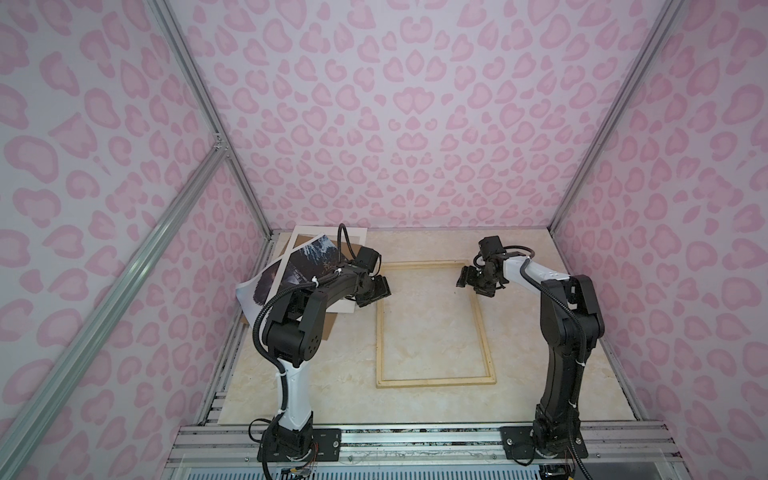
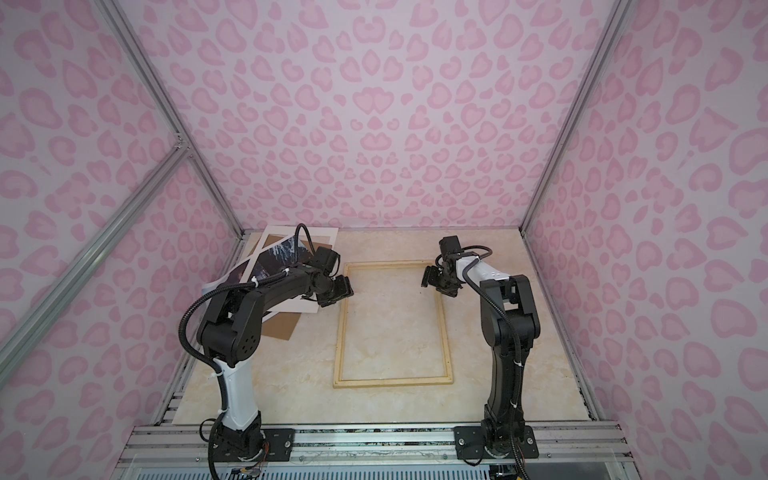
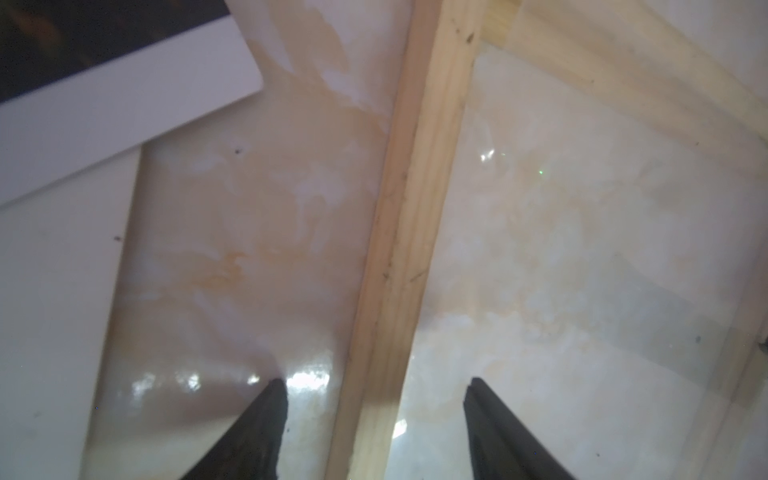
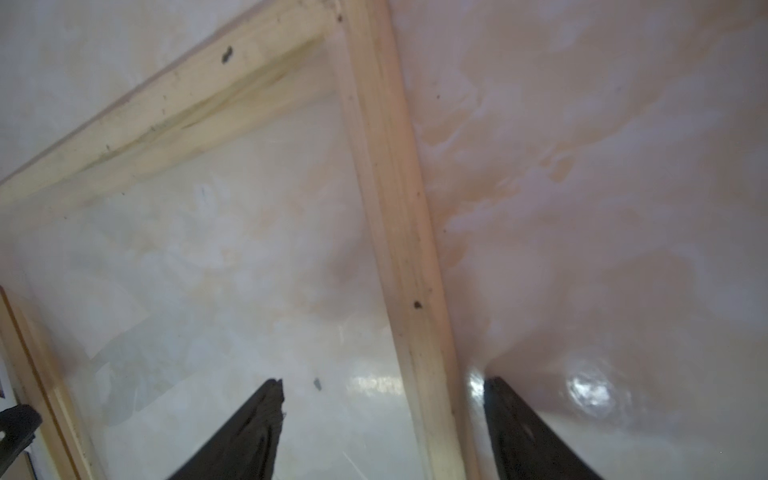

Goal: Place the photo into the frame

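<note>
Pale wood strips make up the frame (image 1: pixel 434 381) (image 2: pixel 392 382), which lies flat near the middle of the marbled beige tabletop (image 1: pixel 316 374), its clear pane showing the marble beneath. The photo (image 1: pixel 307 257) (image 2: pixel 286 253) is not in it: the dark waterfall print sits at the far left of the table, well apart from the frame's opening, lying askew over a white mat board (image 1: pixel 320 230) and a brown backing board (image 2: pixel 282 328), with its left side curling up against the wall. The left gripper (image 1: pixel 376 293) (image 3: pixel 376 386) hangs over the frame's left strip near the far corner; in the left wrist view its black fingers (image 3: pixel 266 419) stand well apart, one on each side of the strip (image 3: pixel 399 249), with a gap on both sides and nothing held. The right gripper (image 1: pixel 469 282) (image 4: pixel 382 384) hangs over the right strip near the other far corner, its jaws likewise spread astride the wood (image 4: pixel 399 232), gripping nothing; the outer finger (image 4: pixel 511 419) sits just beside the strip. In the left wrist view a dark sheet with a white border shows at one corner, probably the photo's edge, though the blur makes that uncertain.
</note>
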Controlling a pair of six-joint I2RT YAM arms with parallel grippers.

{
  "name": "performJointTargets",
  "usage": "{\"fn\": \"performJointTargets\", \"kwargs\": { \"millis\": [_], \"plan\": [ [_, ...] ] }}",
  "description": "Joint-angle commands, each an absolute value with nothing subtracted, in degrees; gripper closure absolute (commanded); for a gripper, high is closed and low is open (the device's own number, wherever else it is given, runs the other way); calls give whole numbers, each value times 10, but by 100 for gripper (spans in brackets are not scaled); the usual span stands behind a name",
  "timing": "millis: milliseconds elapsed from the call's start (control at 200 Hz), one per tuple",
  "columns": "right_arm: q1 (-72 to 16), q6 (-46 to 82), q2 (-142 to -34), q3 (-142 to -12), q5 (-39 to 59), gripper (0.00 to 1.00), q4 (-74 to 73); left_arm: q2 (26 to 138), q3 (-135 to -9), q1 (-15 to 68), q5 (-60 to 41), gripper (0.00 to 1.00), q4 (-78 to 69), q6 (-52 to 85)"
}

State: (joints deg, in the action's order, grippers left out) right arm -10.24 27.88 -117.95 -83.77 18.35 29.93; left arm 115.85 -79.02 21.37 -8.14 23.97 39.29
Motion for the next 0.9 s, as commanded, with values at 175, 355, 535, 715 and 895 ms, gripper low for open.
{"fn": "performJointTargets", "kwargs": {
  "millis": [175,355,535,715,895],
  "plan": [
    [-100,280,-1185,-825,222,23,278,1179,-809,201,-79,52,255,400],
    [-86,299,-1179,-795,296,24,222,1199,-810,196,-197,49,204,399],
    [-69,333,-1191,-776,312,21,217,1225,-800,191,-304,25,158,427],
    [-71,338,-1195,-761,321,31,207,1201,-701,166,-457,3,-66,534],
    [-69,346,-1194,-747,330,51,189,1187,-640,149,-521,2,-288,656]
  ]
}}
